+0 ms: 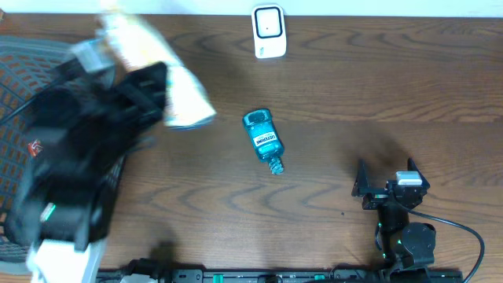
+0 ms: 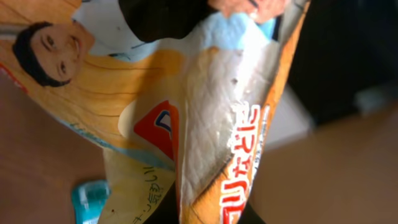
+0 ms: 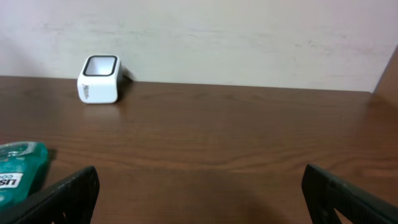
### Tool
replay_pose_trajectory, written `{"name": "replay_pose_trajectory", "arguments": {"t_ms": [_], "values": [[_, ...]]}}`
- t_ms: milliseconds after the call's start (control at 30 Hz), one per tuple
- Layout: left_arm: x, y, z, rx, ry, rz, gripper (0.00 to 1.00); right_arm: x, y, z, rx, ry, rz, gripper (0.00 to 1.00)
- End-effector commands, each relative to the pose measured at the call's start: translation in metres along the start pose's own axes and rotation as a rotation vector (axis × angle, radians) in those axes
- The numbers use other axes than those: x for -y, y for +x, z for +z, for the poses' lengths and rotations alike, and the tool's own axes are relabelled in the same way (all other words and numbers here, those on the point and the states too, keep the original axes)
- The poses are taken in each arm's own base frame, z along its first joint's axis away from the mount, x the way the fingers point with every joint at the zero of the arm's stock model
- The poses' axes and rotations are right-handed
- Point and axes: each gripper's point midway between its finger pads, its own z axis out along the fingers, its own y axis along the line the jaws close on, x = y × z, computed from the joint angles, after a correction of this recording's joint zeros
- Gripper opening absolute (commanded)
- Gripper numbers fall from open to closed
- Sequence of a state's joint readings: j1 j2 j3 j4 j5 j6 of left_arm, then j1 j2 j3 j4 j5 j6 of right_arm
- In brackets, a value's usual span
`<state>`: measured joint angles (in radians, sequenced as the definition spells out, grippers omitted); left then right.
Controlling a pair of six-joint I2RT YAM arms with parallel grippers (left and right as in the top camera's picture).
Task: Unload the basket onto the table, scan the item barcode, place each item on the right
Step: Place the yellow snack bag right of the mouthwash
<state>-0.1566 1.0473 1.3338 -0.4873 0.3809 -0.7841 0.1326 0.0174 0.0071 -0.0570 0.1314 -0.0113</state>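
Snack packet [image 2: 205, 124], orange and white with Japanese print, hangs above the counter [image 1: 354, 94], clamped in the closed left pincer [image 1: 157, 94], left of the white scanner [image 1: 268, 31]. A teal mouthwash bottle [image 1: 262, 140] lies in front of the scanner. The right pincer [image 1: 385, 174] gapes wide, empty, further front-right.

The teal bottle [image 1: 263, 140] lying on the tabletop carried a white label reading LISTERINE; the right wrist view caught only its first letters. The snack bag [image 2: 205, 124] bore sideways white Japanese lettering, too skewed to read.
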Motion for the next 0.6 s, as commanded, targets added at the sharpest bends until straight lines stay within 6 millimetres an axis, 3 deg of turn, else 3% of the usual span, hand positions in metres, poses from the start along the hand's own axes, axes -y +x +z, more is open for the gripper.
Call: {"name": "replay_pose_trajectory", "arguments": {"t_ms": [0, 200, 233, 333, 433, 567], "values": [[0.003, 0.05, 0.062, -0.162, -0.011, 0.08, 0.08, 0.0, 0.001, 0.0, -0.001, 0.003, -0.005, 0.99], [-0.007, 0.151, 0.161, -0.401, -0.015, 0.124, 0.08, 0.0, 0.001, 0.0, 0.0, 0.003, -0.005, 0.99], [-0.014, 0.178, 0.184, -0.447, -0.02, 0.135, 0.08, 0.0, 0.001, 0.0, -0.001, 0.003, -0.005, 0.99], [-0.033, 0.219, 0.212, -0.518, -0.047, 0.146, 0.08, 0.0, 0.001, 0.0, 0.0, 0.003, -0.005, 0.99], [-0.069, 0.264, 0.231, -0.602, -0.127, 0.176, 0.08, 0.0, 0.001, 0.0, 0.0, 0.003, -0.005, 0.99], [-0.103, 0.304, 0.238, -0.683, -0.212, 0.186, 0.08, 0.0, 0.001, 0.0, 0.0, 0.003, -0.005, 0.99]]}}
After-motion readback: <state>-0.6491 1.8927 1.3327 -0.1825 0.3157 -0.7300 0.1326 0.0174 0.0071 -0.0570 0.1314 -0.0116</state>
